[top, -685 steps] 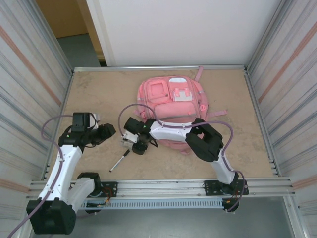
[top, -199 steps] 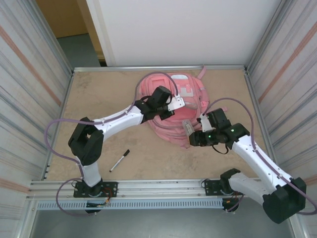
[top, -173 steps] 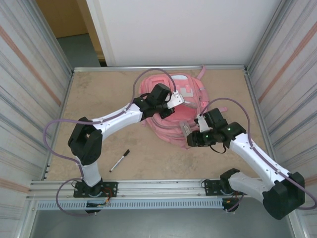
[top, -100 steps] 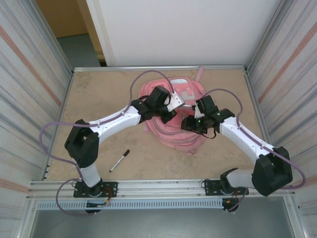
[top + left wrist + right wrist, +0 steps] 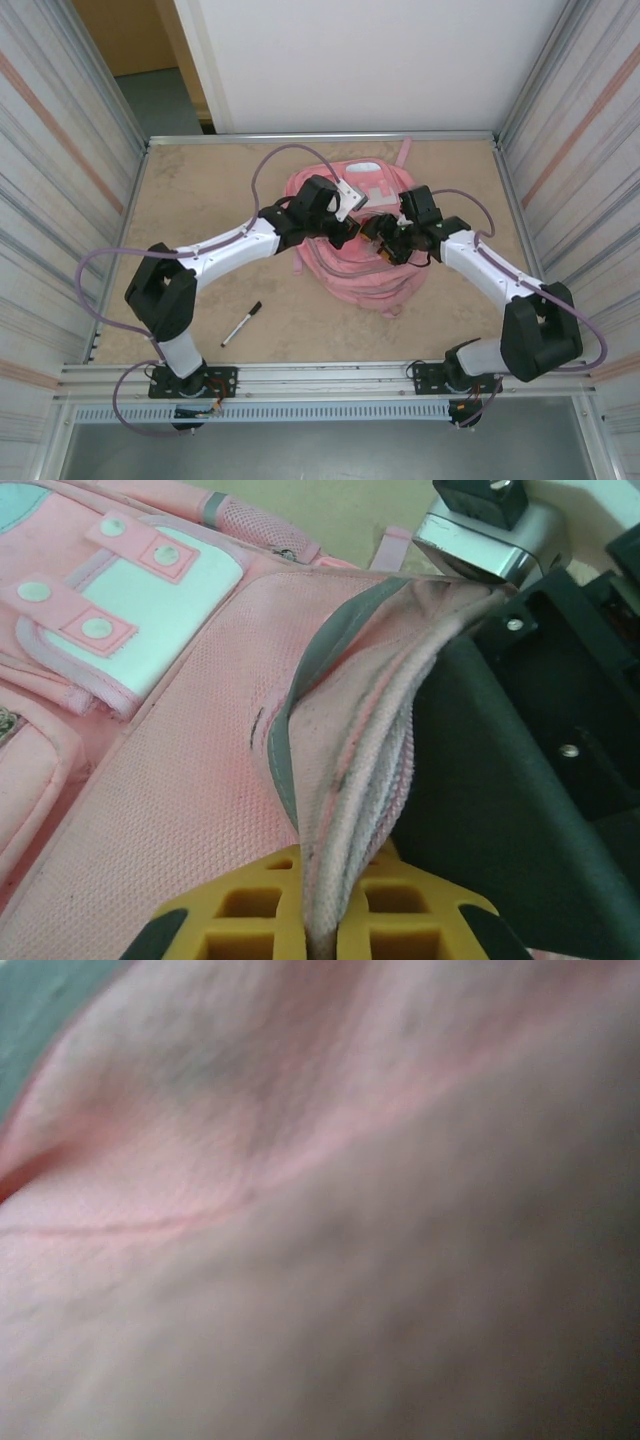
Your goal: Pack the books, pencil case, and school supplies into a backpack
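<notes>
Farthest left, the black marker pen lay alone on the bare worktop, well apart from the bag. It looked like the one school supply not yet packed, sitting in open space where either arm could reach it.

The left hand had reached across to the middle of the pink backpack. In the left wrist view, its yellow fingertips were closed on a fold of the bag's edge. They pinched the pink fabric and the grey zip tape together and pulled them up into a taut ridge. The reason seemed plain: soft fabric sags shut, so one hand had to hold the mouth of the main compartment open while the other worked inside. The white and pale-blue pocket patches lay flat to the left of that ridge, so the bag rested on its back in the middle of the worktop, towards the far edge.

To the right, the right hand was pushed in at the lifted edge, just beside the left hand. Its wrist camera looked at close, blurred pink fabric, which suggested it was inside the opening or pressed against the lining. Its jaws were open and closing, but I could not tell whether they carried anything. My guess was that it was closing on the bag's fabric there. The risk was the flap slipping from the pinch and closing over it.
</notes>
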Robot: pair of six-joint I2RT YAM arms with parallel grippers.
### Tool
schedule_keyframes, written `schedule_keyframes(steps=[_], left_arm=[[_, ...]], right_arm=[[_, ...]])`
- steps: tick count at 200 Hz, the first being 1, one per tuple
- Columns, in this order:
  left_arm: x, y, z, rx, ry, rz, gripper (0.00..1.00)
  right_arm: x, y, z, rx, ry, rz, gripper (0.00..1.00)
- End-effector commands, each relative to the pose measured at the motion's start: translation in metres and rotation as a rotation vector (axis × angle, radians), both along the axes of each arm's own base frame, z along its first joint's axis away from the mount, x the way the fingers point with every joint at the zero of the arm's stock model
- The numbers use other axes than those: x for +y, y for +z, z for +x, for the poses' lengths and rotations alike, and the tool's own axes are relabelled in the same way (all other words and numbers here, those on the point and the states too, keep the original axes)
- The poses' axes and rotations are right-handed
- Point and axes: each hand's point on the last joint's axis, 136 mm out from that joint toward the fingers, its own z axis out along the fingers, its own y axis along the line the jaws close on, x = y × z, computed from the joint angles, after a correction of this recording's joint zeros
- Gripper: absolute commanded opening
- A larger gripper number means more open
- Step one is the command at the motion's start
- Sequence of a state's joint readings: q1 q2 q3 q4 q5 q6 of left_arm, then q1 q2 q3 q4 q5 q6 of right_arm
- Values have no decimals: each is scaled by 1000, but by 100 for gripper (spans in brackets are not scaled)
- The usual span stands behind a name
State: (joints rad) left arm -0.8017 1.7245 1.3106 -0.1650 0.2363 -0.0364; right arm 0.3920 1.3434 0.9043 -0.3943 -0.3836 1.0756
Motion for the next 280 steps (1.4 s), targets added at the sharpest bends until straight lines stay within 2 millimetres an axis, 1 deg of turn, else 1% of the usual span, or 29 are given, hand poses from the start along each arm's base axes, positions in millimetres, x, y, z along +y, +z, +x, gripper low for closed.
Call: schedule_keyframes(steps=[1,9,15,21,31,56,72,90,110,121,133,147,159,169,183,193,215,230,245,249,251,256,267,272,280], left_arm=[[-18,52,-19,-35,-70,-176,0],[-18,51,-18,-22,-65,-183,0],[-18,50,-19,-12,-65,-189,0],[-19,50,-19,-3,-66,-196,0],[-20,50,-20,3,-67,-209,0],[-21,52,-19,6,-55,-220,0],[-19,55,-19,12,-48,-216,0],[-19,56,-20,8,-48,-233,0],[-20,55,-20,27,-36,-244,0],[-20,54,-20,43,-28,-248,0],[-20,53,-20,49,-25,-257,0],[-18,48,-18,49,-5,-256,0],[-15,46,-16,49,6,-252,0],[-10,43,-11,42,23,-241,0],[-2,36,-1,37,52,-226,0],[6,31,9,31,82,-207,0],[27,20,29,31,145,-173,0],[37,10,39,2,172,-123,0],[39,4,45,-42,156,-68,0],[39,2,46,-43,152,-58,4],[39,1,46,-40,152,-54,7],[40,1,47,-33,151,-49,13],[41,2,46,-13,142,-46,20],[44,2,46,-10,144,-43,24],[49,4,44,-12,154,-40,31]], right_arm=[[1,14,-9,-42,23,95,54],[-2,11,-10,-53,22,99,48],[0,9,-9,-65,38,107,44],[4,10,-8,-84,63,119,43],[6,3,-4,-83,62,114,41],[6,-22,8,-48,35,68,31],[13,-26,13,-69,51,51,29],[29,-21,22,-131,110,39,27],[57,-9,33,-204,171,109,27],[75,3,39,-255,192,181,28],[87,14,44,-294,204,218,27],[91,20,46,-319,207,219,27],[86,23,43,-333,197,201,27],[79,22,37,-336,202,166,29],[71,23,23,-356,252,113,32],[62,22,12,-364,285,57,35],[33,8,-14,-341,328,-100,44],[21,3,-31,-349,383,-155,47],[27,5,-56,-393,526,-182,49],[29,4,-63,-414,570,-214,50],[29,5,-65,-425,588,-233,51],[36,5,-76,-462,662,-275,53],[49,6,-97,-556,813,-362,58],[55,7,-104,-598,874,-381,61],[70,9,-123,-667,1000,-374,64]])
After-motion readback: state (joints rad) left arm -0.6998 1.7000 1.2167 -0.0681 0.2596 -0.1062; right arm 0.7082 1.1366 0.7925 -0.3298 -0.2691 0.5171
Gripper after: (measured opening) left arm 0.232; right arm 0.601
